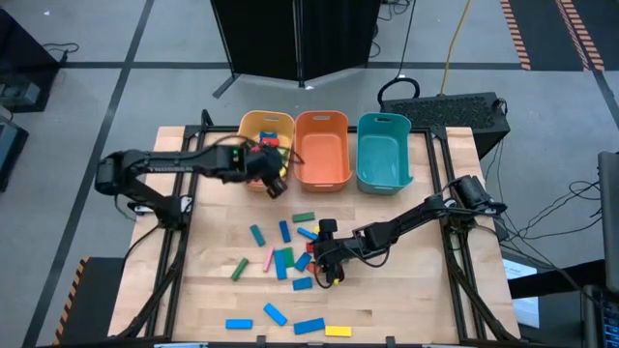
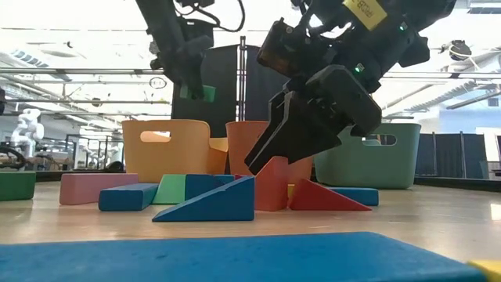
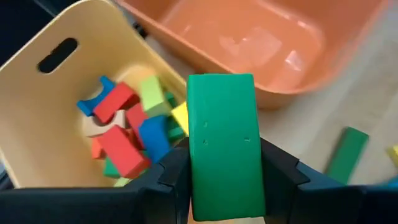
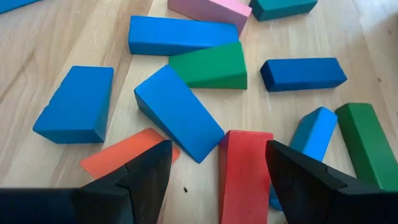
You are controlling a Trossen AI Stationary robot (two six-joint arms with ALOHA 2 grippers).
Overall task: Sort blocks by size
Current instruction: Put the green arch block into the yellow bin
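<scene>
Green block (image 3: 227, 146) in left pincer (image 3: 225, 171)

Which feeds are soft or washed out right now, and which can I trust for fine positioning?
Low view: backlit by bright ceiling lights, the near blue block a blur. Left wrist view: the green block fairly sharp, the yellow bin and orange bin behind soft. Right wrist view: sharp on the red block. High view: even light.

Surface (image 1: 406, 309): light wooden top.
Bins: yellow bin (image 1: 253, 130), orange bin (image 1: 322, 150), teal bin (image 1: 383, 155) in a row along the far edge.
Blocks (image 1: 282, 261): scattered mid-surface, mostly blue.
</scene>
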